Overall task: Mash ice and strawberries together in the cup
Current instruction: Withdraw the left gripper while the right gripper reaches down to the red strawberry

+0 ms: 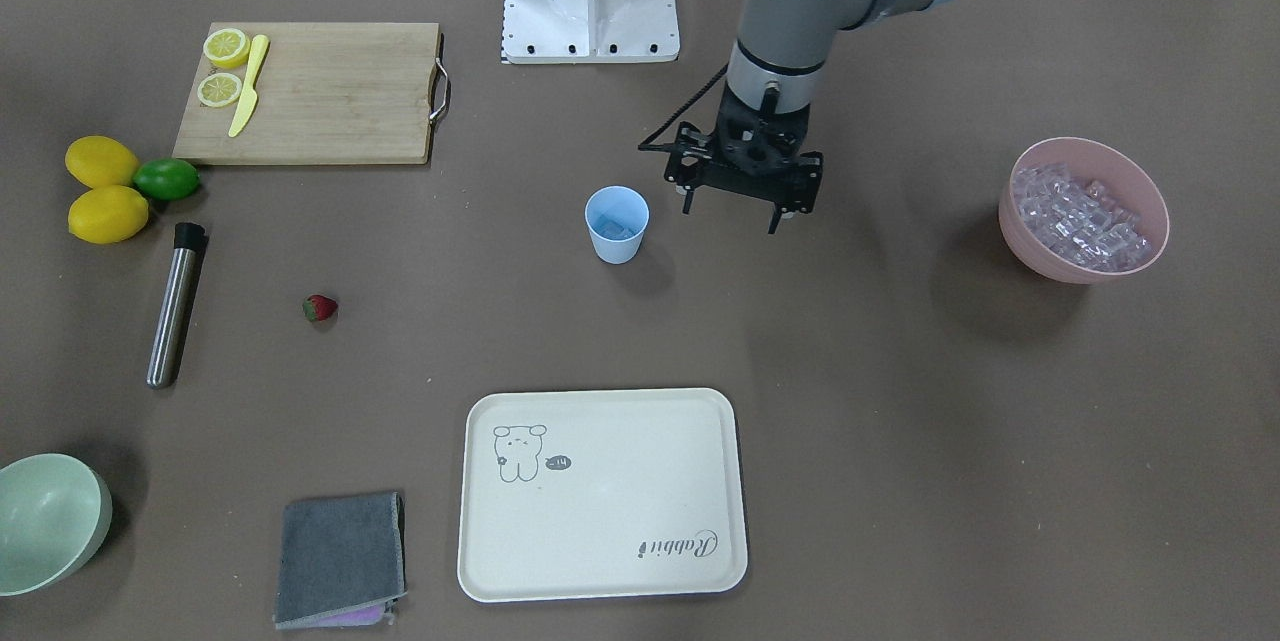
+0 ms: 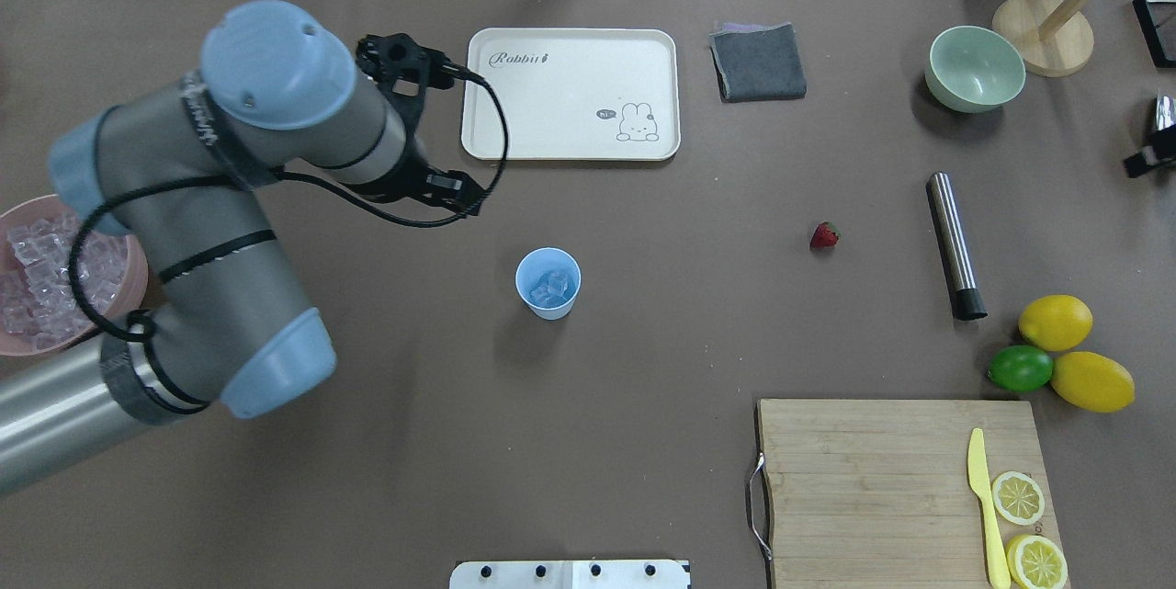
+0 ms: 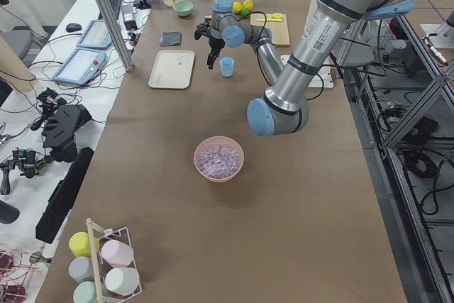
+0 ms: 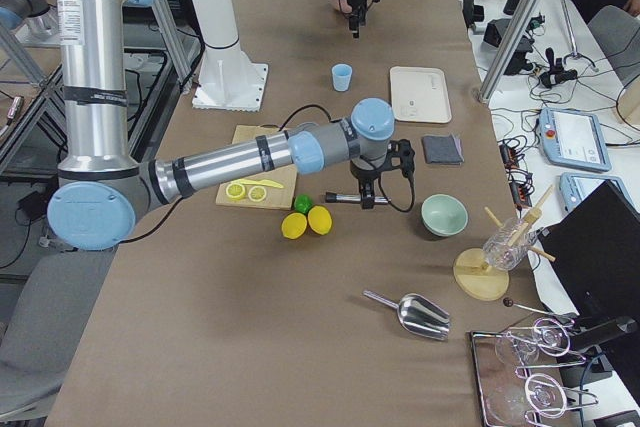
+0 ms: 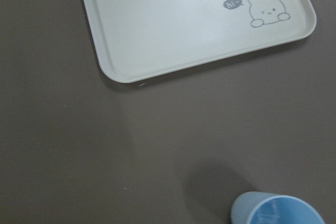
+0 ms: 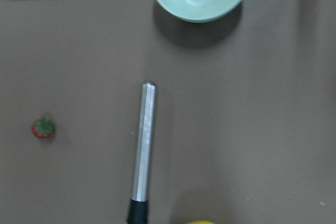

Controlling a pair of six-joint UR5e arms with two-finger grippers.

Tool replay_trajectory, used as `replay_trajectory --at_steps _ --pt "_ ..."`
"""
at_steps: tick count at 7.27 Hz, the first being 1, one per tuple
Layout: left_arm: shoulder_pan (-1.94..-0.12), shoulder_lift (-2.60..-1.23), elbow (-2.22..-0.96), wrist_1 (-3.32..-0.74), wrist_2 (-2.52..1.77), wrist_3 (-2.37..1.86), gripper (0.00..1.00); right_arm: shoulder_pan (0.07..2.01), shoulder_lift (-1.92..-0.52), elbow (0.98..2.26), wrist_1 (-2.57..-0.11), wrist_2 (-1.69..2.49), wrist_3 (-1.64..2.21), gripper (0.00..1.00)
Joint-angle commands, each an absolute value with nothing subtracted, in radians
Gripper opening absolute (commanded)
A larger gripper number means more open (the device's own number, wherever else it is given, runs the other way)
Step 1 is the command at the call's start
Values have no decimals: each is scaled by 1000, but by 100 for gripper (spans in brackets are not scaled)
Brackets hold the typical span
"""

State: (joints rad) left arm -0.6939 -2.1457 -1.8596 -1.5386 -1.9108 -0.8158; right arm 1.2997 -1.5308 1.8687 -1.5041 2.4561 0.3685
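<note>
The light-blue cup (image 1: 616,224) (image 2: 548,283) stands upright mid-table with a few clear ice cubes (image 2: 551,288) inside. More ice fills a pink bowl (image 1: 1085,216) on my left. My left gripper (image 1: 730,219) hovers just beside the cup on its pink-bowl side, open and empty; its wrist view catches the cup's rim (image 5: 278,211) at the bottom edge. The strawberry (image 1: 320,308) (image 6: 43,128) lies alone on the table. My right gripper (image 4: 365,197) hangs above a steel muddler (image 6: 143,145); it is open.
A cream tray (image 1: 600,496) lies beyond the cup. A cutting board (image 1: 310,91) carries lemon halves and a yellow knife. Two lemons and a lime (image 1: 165,179) sit by the muddler (image 1: 175,306). A pale-green bowl (image 1: 50,521) and grey cloth (image 1: 340,556) are at the far side.
</note>
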Motion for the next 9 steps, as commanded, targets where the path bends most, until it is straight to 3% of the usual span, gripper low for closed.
replay_trajectory --at_steps 1,3,6,8,9 --pt "-791 -2002 -1925 -1545 -1980 -704 97 1079 -1372 1865 -1503 2352 606 100" --pt "-821 -1933 -1969 -1546 -1999 -695 97 913 -1298 1839 -1491 2205 745 98" --pt "-871 -1899 -1982 -1543 -1999 -695 97 822 -1238 1636 -1279 2163 848 90" --pt "-873 -1899 -1987 -1540 -1999 -695 97 787 -1236 1580 -1237 2111 851 87" --pt "-874 -1898 -1987 -1540 -1999 -695 97 781 -1236 1580 -1236 2108 853 78"
